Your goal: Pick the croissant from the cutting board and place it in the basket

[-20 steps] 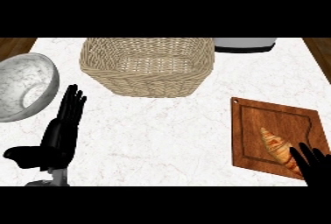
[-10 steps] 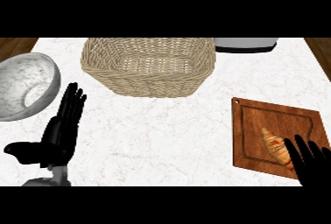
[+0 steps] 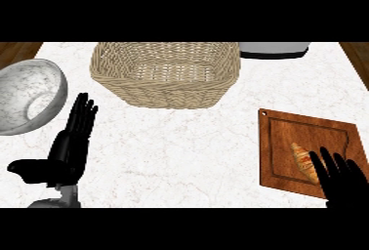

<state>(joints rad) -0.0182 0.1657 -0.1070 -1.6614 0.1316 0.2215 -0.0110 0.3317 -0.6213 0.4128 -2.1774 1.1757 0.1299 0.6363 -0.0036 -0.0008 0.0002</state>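
A golden croissant (image 3: 302,160) lies on the wooden cutting board (image 3: 288,136) at the right of the counter. My right hand (image 3: 343,183) rises from the lower right edge with straight fingers. Its fingertips overlap the croissant's near end and the board's front part. A woven wicker basket (image 3: 165,73) stands at the back centre and holds nothing that I can see. At the lower left my left hand (image 3: 69,149) rests open, fingers pointing up, thumb out to the left.
A grey speckled bowl (image 3: 27,95) sits at the left edge beside my left hand. A white and dark vessel (image 3: 272,49) stands at the back right, just right of the basket. White marble counter (image 3: 180,151) lies between the basket and the board.
My right hand has come further up into view over the board's front edge, and its fingertips now reach the croissant. The left hand has stayed still.
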